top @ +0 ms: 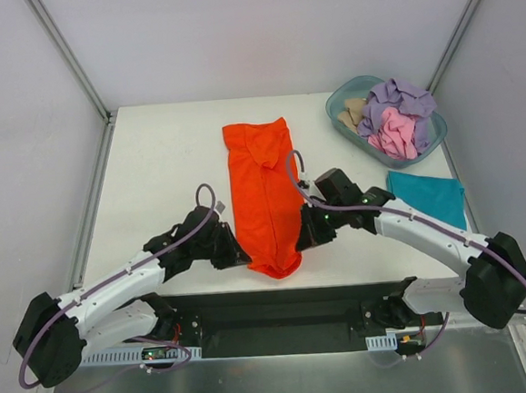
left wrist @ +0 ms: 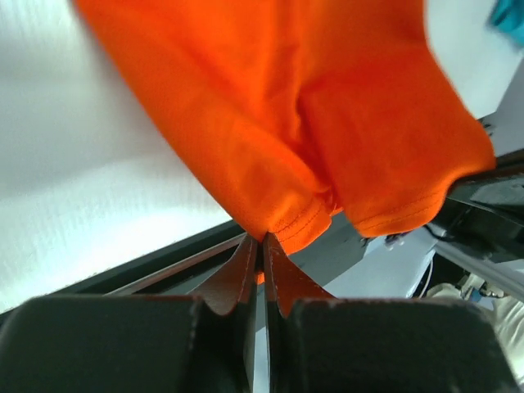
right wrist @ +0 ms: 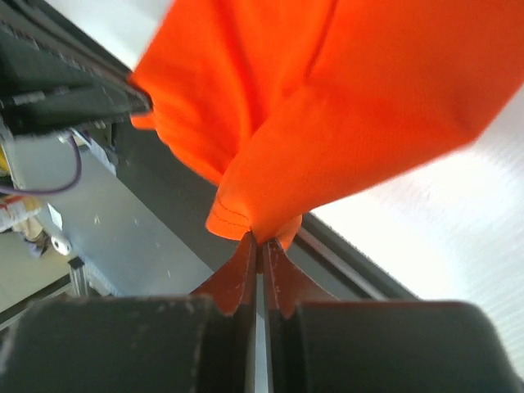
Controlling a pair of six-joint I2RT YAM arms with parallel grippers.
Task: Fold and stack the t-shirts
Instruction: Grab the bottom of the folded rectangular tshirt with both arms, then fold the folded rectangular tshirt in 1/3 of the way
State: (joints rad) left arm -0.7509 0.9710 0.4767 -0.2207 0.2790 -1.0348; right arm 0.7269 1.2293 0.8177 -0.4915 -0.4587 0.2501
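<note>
Orange t-shirt (top: 260, 188): left gripper (left wrist: 262, 239) and right gripper (right wrist: 259, 241) each pinch a hem corner; carry both forward level, holding cloth taut between them.

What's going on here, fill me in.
Both arms are working the orange t-shirt: the left tool and right tool are each shut on its near end, at the front edge of the table. A teal t-shirt lies folded to the right; the tub behind it holds crumpled shirts.

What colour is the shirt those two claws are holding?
Plain bright orange. The shirt shows best in the overhead view.
</note>
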